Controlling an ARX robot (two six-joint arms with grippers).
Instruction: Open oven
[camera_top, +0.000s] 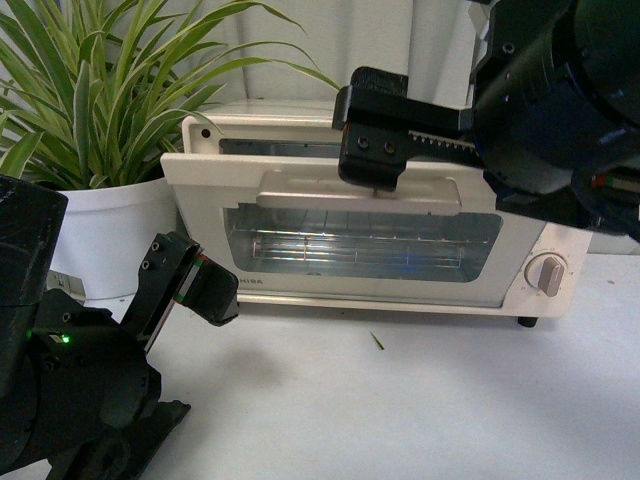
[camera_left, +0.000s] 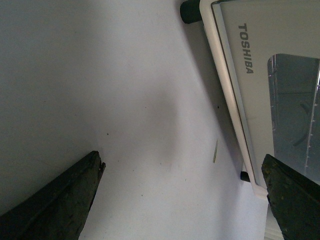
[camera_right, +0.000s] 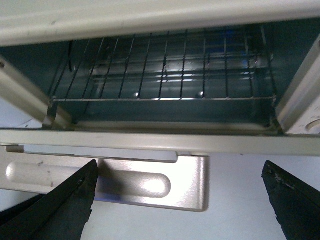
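The oven (camera_top: 250, 125) sits on the white table (camera_top: 400, 400) ahead of me, its door (camera_top: 360, 245) tilted partly open. My right gripper (camera_right: 178, 167) hangs over the bar handle (camera_right: 135, 185), fingers spread wide; my left gripper (camera_left: 182, 157), also spread, is low by the oven's front corner on my left.

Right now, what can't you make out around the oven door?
Front view: the right arm hides the oven's upper right corner, above the one visible knob.
Front view: the right gripper covers the middle of the bar handle; contact unclear.
Left wrist view: the picture's edge cuts off most of the door.
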